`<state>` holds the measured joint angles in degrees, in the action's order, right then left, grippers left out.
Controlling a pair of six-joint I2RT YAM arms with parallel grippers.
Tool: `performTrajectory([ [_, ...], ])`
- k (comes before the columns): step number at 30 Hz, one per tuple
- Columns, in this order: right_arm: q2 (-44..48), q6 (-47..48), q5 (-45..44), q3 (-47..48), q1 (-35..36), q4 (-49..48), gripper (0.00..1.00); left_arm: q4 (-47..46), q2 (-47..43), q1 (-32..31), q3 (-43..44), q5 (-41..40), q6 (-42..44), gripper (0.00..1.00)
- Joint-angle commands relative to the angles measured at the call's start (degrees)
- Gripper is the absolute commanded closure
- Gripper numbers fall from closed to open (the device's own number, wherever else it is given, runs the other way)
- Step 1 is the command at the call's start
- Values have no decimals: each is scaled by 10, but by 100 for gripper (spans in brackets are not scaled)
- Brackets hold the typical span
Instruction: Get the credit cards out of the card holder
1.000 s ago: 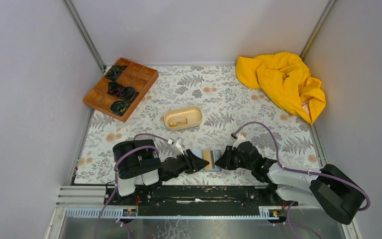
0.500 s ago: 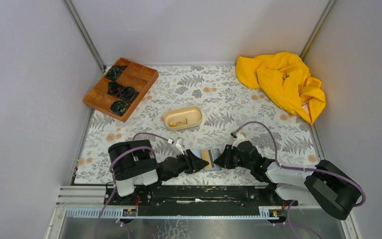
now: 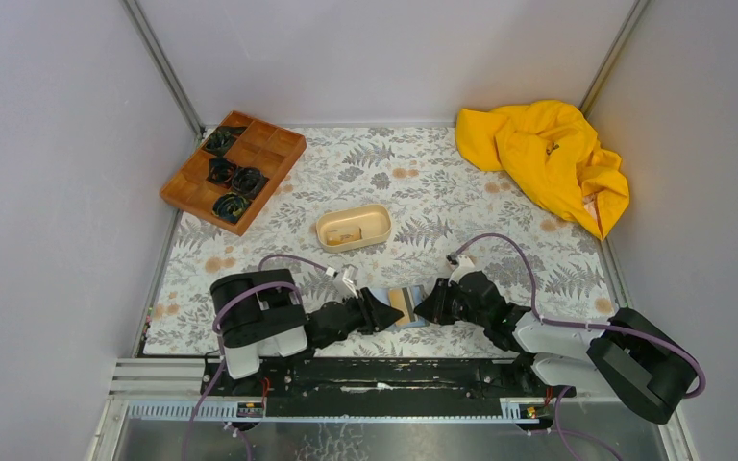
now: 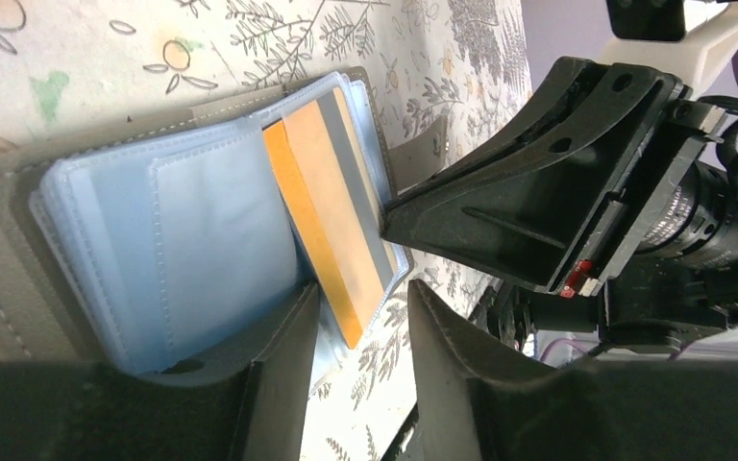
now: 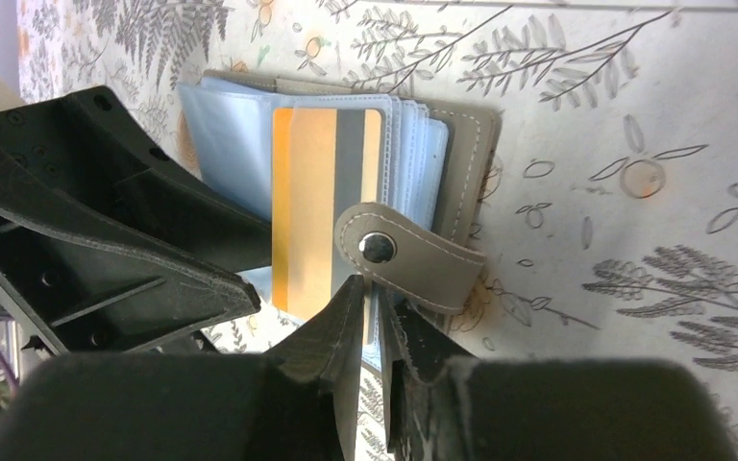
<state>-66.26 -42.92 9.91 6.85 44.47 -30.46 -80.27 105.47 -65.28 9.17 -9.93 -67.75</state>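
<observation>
Your left fingers (image 4: 274,394) stand partly apart at the near-left edge of the card holder (image 5: 471,163). One of them lies against the pale blue sleeves, and the corner of the card pokes into the gap between them. They clamp nothing that you can see. Your right fingers (image 5: 332,355) are almost closed, nipping a thin pale edge of the holder's sleeves just below the snap strap (image 5: 413,264). Whether a card sits inside that pinched sleeve, you cannot tell.

The card holder lies open on the floral surface (image 3: 423,182), near the front edge between the two arms. Its grey cover is down and its stack of clear blue-grey sleeves faces up. One credit card (image 5: 327,206) shows in a sleeve, orange with a grey stripe. Whether the other sleeves hold cards, you cannot tell.

Further back near the middle sits a beige oval tray (image 3: 387,226) with one small tan item (image 3: 346,234) inside. You cannot make out what that item is. At the back left, a brown compartment tray (image 3: 279,144) holds four dark coiled bundles (image 3: 248,181), each in its own compartment. The other compartments show bare wood. A crumpled yellow cloth (image 3: 548,163) lies in the back right corner.

The count is one card holder, one visible card, two trays, four dark bundles and one cloth.
</observation>
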Motion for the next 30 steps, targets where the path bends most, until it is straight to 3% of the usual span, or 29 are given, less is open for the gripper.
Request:
performTrajectory([
  [1,-31,6,-2,-12,9,33,82,4,-22,-26,94,81,16,59],
  [7,-25,6,-5,-14,9,37,82,46,-45,-24,97,67,28,73],
  [17,-41,2,-3,-17,9,21,82,8,-39,-17,64,64,11,100],
  [21,-41,2,-2,-17,9,19,82,5,-38,-15,56,65,9,98],
  [26,-39,2,-3,-16,9,24,82,-17,-36,-16,28,59,-6,64],
  [30,-22,-3,-5,-24,9,35,82,-70,-33,-17,-26,30,-30,61],
])
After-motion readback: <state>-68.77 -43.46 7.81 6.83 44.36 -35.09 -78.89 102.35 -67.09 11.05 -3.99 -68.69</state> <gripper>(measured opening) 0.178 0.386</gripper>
